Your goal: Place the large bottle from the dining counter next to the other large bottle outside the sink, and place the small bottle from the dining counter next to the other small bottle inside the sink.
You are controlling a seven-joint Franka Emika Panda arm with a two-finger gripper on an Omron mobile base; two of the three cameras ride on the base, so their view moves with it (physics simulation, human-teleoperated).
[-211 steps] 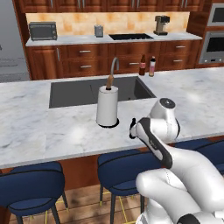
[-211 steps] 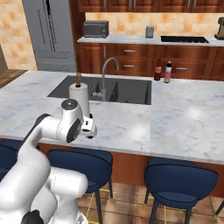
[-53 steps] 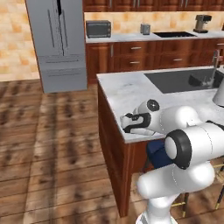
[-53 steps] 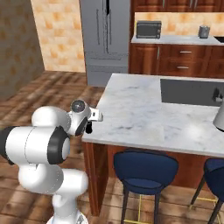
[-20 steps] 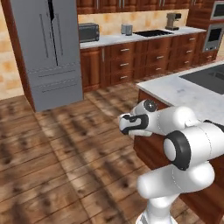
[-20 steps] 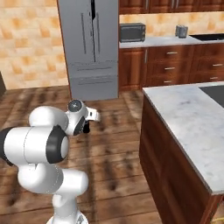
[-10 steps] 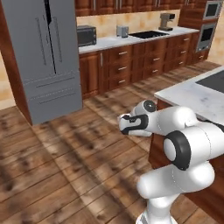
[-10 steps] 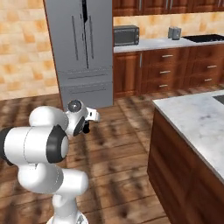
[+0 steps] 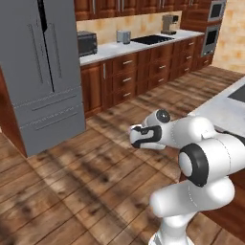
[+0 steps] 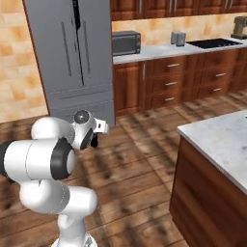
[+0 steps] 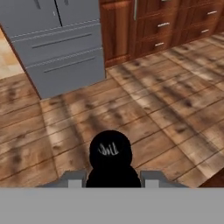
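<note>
Ahead of the end effector we see a grey refrigerator (image 9: pixel 45 72) on a wooden plank floor (image 9: pixel 81 191), with reddish wood cabinets (image 10: pixel 169 82), a microwave (image 10: pixel 126 43) and tan tiled wall (image 10: pixel 19 72) beyond.

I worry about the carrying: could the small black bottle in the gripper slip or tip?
The small black bottle looks rigid and glossy, so it may be slippery. It sits between both fingers, so tipping seems unlikely. Being small, it is probably light.
</note>
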